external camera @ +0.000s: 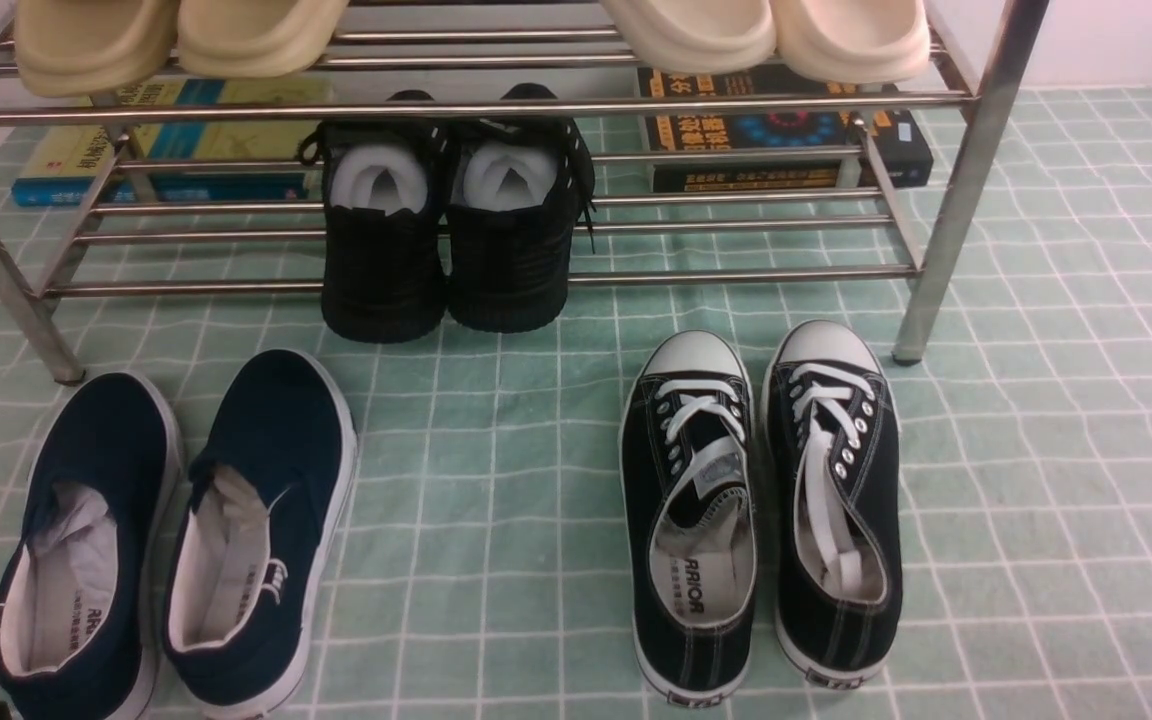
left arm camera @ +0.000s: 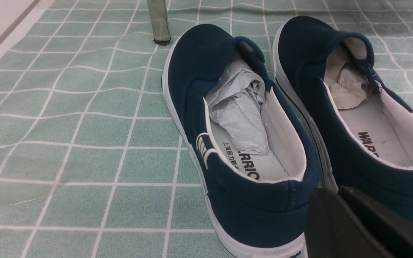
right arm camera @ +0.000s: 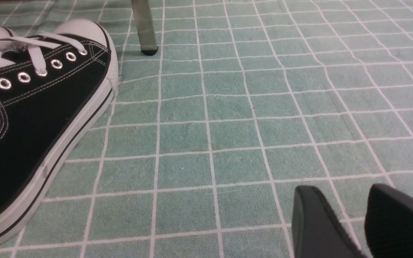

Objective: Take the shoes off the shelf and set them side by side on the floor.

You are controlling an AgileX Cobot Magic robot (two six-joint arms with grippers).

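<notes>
Front view shows the navy shoes (external camera: 171, 530) already off the shelf (external camera: 456, 105) and lying on the floor (external camera: 496, 480) at its near-left corner, just in front of the shelf's left leg (external camera: 1, 270). They sit side by side, nearly touching, long axes running front to back with toes toward the shelf and heels toward the robot, the pair canted slightly to the right. By this layout the placing looks done, or all but done.

The left gripper (left arm camera: 339, 200) is just behind the heels, close to the gap between the two shoes, so the shoes lie straight ahead of it. Its jaws look nearly closed with only a thin seam between them, and nothing is held. The left arm is clearly the nearer one for any nudge.

The right gripper (right arm camera: 350, 218) hovers low over bare floor, jaws parted and empty, beside the black lace-ups (external camera: 761, 510), which stand right of centre. Black shoes (external camera: 451, 240) rest on the shelf's lower bars.
</notes>
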